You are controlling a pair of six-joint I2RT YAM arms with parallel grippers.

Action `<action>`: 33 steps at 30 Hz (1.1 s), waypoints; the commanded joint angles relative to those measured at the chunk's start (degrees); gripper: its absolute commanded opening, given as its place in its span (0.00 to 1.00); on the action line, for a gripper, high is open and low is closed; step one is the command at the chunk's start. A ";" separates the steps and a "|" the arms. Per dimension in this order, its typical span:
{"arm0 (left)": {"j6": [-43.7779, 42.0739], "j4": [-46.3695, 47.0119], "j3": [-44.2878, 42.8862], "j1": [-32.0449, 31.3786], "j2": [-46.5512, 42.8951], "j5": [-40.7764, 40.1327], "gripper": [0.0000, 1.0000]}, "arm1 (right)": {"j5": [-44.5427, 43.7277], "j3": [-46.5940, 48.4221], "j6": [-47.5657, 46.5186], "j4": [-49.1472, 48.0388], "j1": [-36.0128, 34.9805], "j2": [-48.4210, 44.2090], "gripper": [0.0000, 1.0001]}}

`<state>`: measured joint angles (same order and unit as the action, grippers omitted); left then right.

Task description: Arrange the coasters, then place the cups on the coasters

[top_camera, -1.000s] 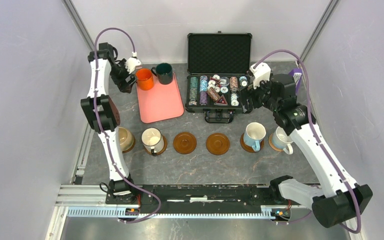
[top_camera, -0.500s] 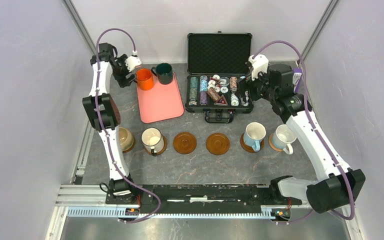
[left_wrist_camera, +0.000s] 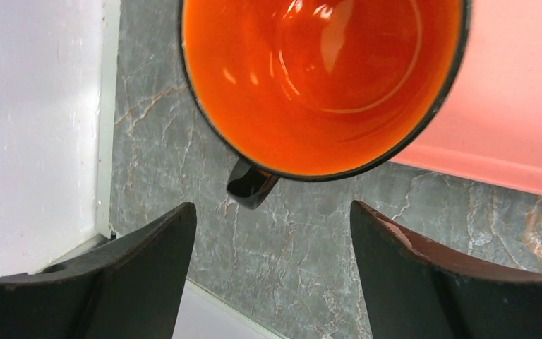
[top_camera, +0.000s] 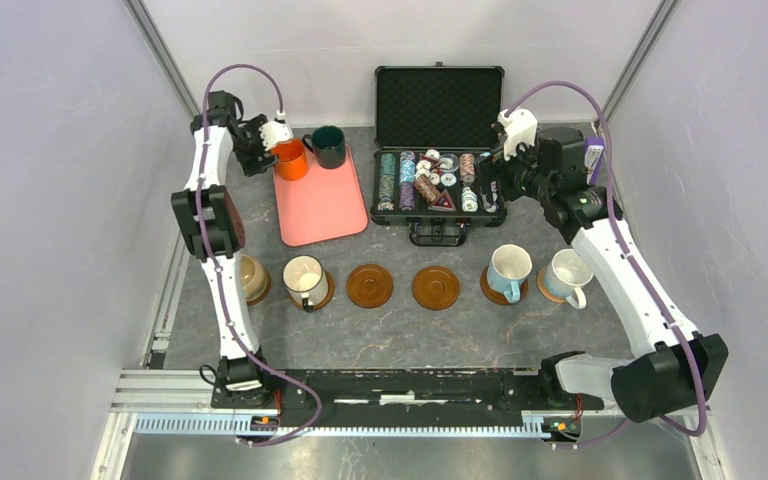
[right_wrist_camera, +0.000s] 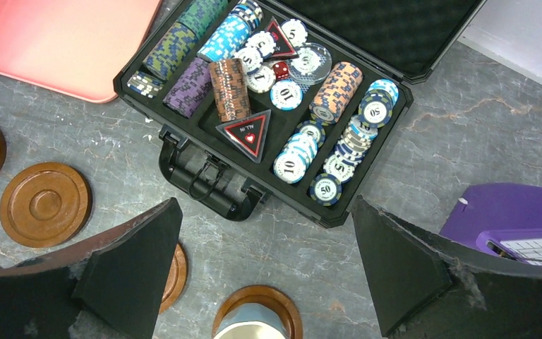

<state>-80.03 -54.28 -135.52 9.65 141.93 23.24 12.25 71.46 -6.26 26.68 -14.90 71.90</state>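
- White poker chip point(right_wrist_camera: 286, 94): "10".
- Front-row chip point(right_wrist_camera: 324, 188): "50".
- Rear chip point(right_wrist_camera: 294, 30): "5".
- Black-and-red triangular marker point(right_wrist_camera: 248, 134): "ALL IN", seen upside down.

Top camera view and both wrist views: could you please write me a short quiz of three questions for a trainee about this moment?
1. Count: how many coasters carry no cup?
2. True or false: the left gripper is shut on the orange cup.
3. Choose: the right gripper is nearest to A) the poker chip case, B) the pink tray, C) the tan cup.
Key: 1. Two, the middle pair. 2. False; it is open, and the cup's handle lies just ahead of it. 3. A.
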 commanded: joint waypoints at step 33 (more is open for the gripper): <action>33.34 4.16 13.37 -4.91 -10.05 -3.85 0.65 | 2.10 -3.23 2.35 -2.94 0.75 -4.62 0.98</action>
<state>-50.13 -50.61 -121.40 4.21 131.33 19.51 13.54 67.88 -4.34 25.30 -14.46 69.14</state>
